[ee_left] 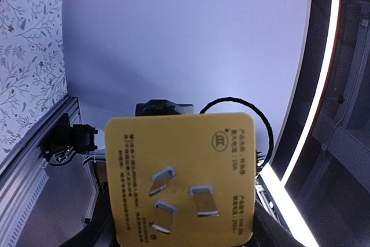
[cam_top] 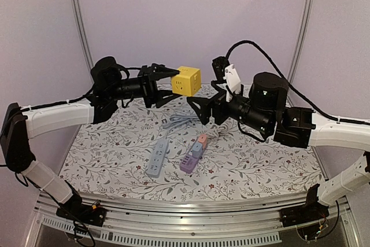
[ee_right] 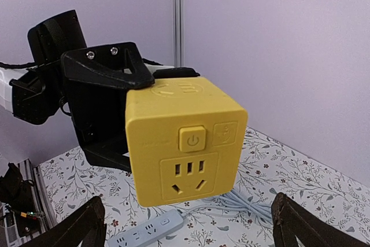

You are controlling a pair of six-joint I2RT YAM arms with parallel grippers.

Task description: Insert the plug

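Yellow plastic cube socket [cam_top: 186, 80] up over the back of the floral-cloth table [cam_top: 260, 166], clamped in the left gripper [cam_top: 171, 85]. Right gripper [cam_top: 202, 96] sits just right of it, apart. On the cloth below: grey-blue power strip [cam_top: 157, 158] left, purple-and-pink power strip [cam_top: 193, 153] right, pale coiled cable [cam_top: 179, 121] behind both.

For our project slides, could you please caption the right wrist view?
The left gripper holds a yellow socket cube aloft, outlet face toward the open right gripper, above the floral table.

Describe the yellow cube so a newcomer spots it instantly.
Above the floral table, find the left pincer. It holds the yellow cube socket in mid-air. Nothing else is yellow or boxy; the grey-blue power strip and purple-and-pink strip lie flat below.
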